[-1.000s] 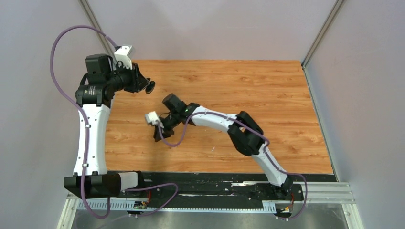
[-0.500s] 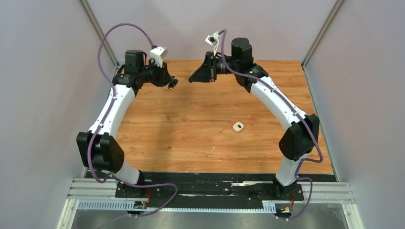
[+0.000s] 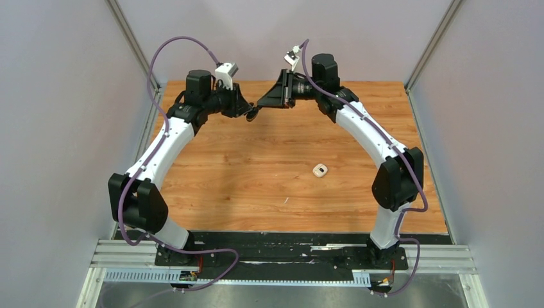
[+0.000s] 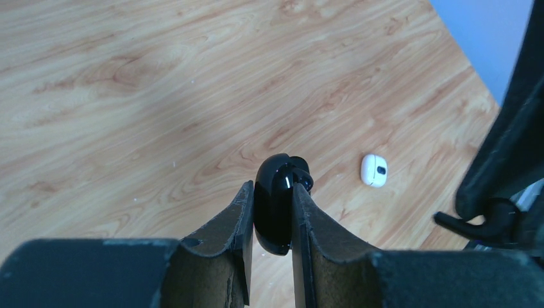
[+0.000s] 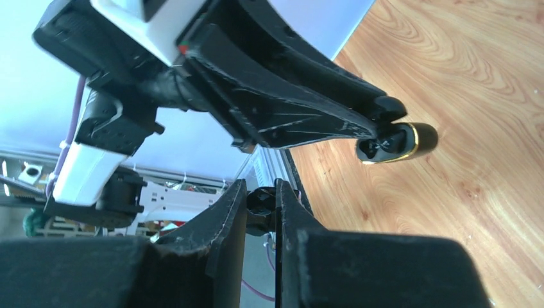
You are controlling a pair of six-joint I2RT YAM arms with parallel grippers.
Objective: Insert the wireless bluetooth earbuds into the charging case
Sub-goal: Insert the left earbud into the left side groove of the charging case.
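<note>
**A:** What does the room look like?

**B:** A wood-grain surface fills the middle of the top view. Plain pale walls close it in on three sides. A black and metal rail runs along the bottom of the frame, where both arms are bolted.

**A:** And the arms?

**B:** Both arch upward and inward and meet at the upper centre of the frame. The left hand points right and the right hand points left. They are tip to tip and very near each other, raised above the wood.

**A:** Is either holding anything?

**B:** The left hand is clamped on a glossy black case. From its own wrist camera the case stands on edge between the two fingers, at lower centre of the frame. It has a gold band (this shows only from the right wrist). The right hand's fingers are drawn almost together on a small dark lump. It looks like a black earbud, though it is too small to be sure.

**A:** Do the case and the earbud touch?

**B:** No. In the right wrist view the case sits at right of centre, above and to the right of the right hand's fingertips, with a gap between them.

**A:** What else is around?

**B:** A small white piece with a dark spot lies on the surface, right of centre in the top view and well apart from both hands. I cannot tell whether it is an earbud or a case. Purple cables loop over each arm. In the left wrist view the right arm's dark bulk covers the right edge of the frame.
</note>
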